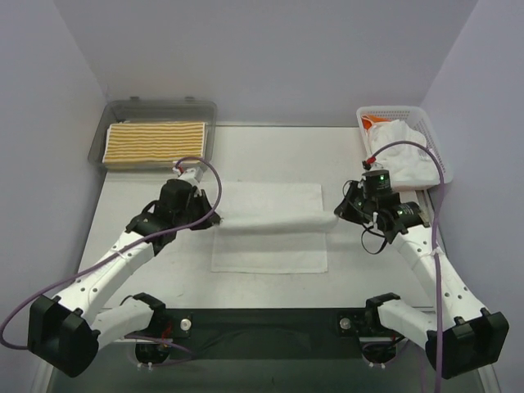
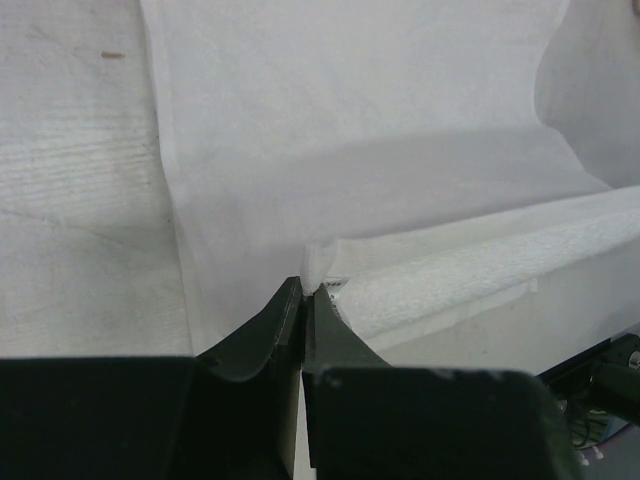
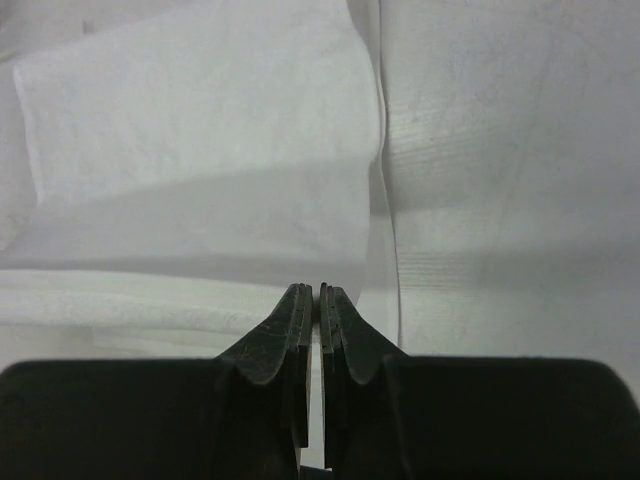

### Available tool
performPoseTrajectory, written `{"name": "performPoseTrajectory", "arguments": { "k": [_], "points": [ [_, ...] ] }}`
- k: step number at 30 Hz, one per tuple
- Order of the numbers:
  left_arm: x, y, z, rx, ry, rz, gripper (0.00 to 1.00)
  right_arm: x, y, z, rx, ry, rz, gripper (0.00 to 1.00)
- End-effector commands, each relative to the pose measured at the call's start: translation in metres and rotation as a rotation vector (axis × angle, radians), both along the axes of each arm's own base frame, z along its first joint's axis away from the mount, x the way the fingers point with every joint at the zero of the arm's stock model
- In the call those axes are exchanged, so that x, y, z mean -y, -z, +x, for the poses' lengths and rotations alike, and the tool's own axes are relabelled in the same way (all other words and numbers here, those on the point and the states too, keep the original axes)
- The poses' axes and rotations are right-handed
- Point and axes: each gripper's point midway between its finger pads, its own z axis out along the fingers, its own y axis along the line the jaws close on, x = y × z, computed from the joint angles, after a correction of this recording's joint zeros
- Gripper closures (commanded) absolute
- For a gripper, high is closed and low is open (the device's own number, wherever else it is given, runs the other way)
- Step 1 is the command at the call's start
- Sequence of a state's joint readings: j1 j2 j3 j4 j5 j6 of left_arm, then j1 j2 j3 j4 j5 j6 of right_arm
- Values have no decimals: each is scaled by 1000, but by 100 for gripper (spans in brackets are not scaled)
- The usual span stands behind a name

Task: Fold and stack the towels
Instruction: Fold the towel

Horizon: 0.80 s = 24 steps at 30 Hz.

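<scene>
A plain white towel (image 1: 270,250) lies spread in the middle of the table. One edge of it is lifted into a taut ridge between my two grippers. My left gripper (image 1: 215,216) is shut on the ridge's left end, and the left wrist view shows the cloth corner (image 2: 318,262) pinched at the left gripper (image 2: 306,288). My right gripper (image 1: 339,211) is shut on the right end. In the right wrist view the towel (image 3: 200,130) stretches away leftward from the right gripper (image 3: 320,292). A folded yellow-and-white striped towel (image 1: 155,143) lies in the tray.
The clear grey tray (image 1: 123,109) sits at the back left. At the back right a white mesh basket (image 1: 434,143) holds crumpled white towels (image 1: 405,147) and something orange (image 1: 374,121). Walls close in on both sides.
</scene>
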State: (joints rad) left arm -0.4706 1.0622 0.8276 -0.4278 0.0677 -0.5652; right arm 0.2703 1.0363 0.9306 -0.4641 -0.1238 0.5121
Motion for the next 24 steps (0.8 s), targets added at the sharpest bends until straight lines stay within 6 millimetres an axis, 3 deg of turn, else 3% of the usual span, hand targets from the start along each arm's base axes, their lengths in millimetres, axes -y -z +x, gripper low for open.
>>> {"name": "performPoseTrajectory", "arguments": {
  "k": [1,7,11,14,16,18,19,20,22,24],
  "points": [
    [-6,34,-13,-75,-18,16,100,16,21,-10,-51,40,-66,100],
    [8,86,-36,-176,8,-5,100,17,48,-14,-111,33,-99,100],
    [0,108,-39,-209,-34,43,100,11,60,-21,-150,18,-90,100],
    [-4,112,-42,-219,-47,56,99,4,74,-35,-196,4,-66,100],
    [-4,106,-46,-222,-52,43,91,1,82,-46,-230,17,-33,100],
    [-6,102,-52,-225,-53,39,67,0,96,-62,-288,16,-12,86],
    [-6,93,-53,-195,-55,21,49,1,97,-69,-297,17,-5,81],
    [-7,88,-55,-185,-56,11,42,-1,101,-75,-313,14,8,66],
    [-10,75,-60,-159,-68,-17,26,-3,101,-85,-311,-5,31,57],
    [-13,67,-66,-150,-83,-38,22,-9,91,-87,-286,-31,64,52]
  ]
}}
